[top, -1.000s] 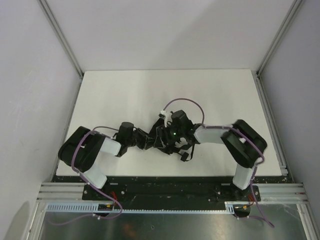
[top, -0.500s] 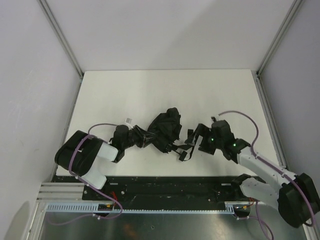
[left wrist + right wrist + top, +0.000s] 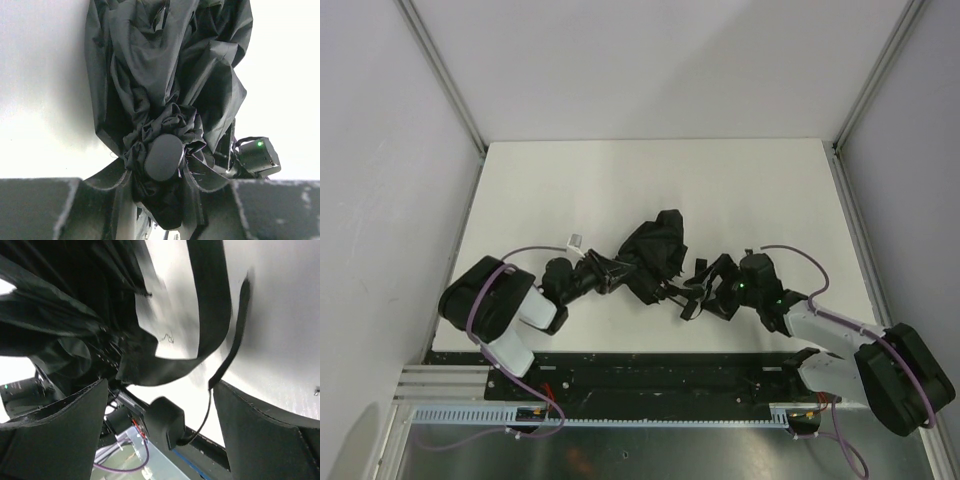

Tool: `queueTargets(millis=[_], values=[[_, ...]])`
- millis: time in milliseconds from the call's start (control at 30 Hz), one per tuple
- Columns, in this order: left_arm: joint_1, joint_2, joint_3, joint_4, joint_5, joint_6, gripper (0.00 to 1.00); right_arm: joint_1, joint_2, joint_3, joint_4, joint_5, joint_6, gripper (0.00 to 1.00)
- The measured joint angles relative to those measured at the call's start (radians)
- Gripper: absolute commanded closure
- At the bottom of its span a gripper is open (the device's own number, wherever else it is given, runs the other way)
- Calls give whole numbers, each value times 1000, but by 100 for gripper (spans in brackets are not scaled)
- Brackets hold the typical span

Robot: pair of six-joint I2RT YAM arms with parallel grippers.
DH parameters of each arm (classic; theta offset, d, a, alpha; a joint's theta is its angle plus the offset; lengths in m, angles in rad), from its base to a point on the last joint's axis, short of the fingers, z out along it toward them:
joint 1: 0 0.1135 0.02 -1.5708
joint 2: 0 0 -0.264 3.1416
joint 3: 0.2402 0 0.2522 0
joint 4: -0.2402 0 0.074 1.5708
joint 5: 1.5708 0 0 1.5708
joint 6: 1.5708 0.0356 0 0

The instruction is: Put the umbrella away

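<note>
The umbrella (image 3: 652,252) lies as a bunched black bundle in the middle of the white table. In the left wrist view its fabric (image 3: 165,75) hangs gathered under a round cap (image 3: 163,157). My left gripper (image 3: 603,275) is shut on that gathered end (image 3: 160,182). My right gripper (image 3: 708,290) is open at the umbrella's right end. In the right wrist view its wide-apart fingers (image 3: 55,430) flank the black handle (image 3: 165,422), the thin wrist cord (image 3: 235,335) and a flat closure tab (image 3: 210,315), touching none of them.
The white table (image 3: 570,180) is bounded by grey walls and aluminium posts at left and right. A black base plate (image 3: 660,370) runs along the near edge. Purple cables loop over both arms.
My right arm left the umbrella, swung out right, then came back left to its handle end. The left gripper kept hold, and it raised its end of the bundle slightly.
</note>
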Motion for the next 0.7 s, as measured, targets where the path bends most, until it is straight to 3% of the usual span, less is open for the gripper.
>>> queueTargets(millis=[233, 400, 467, 600, 700], values=[[-16, -1, -14, 22, 0, 1, 100, -28, 22, 0, 50, 14, 34, 14], [-31, -8, -15, 28, 0, 8, 100, -4, 93, 0, 84, 12, 83, 26], [-36, -22, -15, 29, 1, 10, 100, 3, 124, 0, 104, 12, 104, 37], [-40, -74, -15, 30, 2, 29, 100, 15, 154, -5, 154, 12, 142, 88], [-40, -121, -15, 31, 18, 46, 100, 16, 149, -22, 192, 18, 161, 99]])
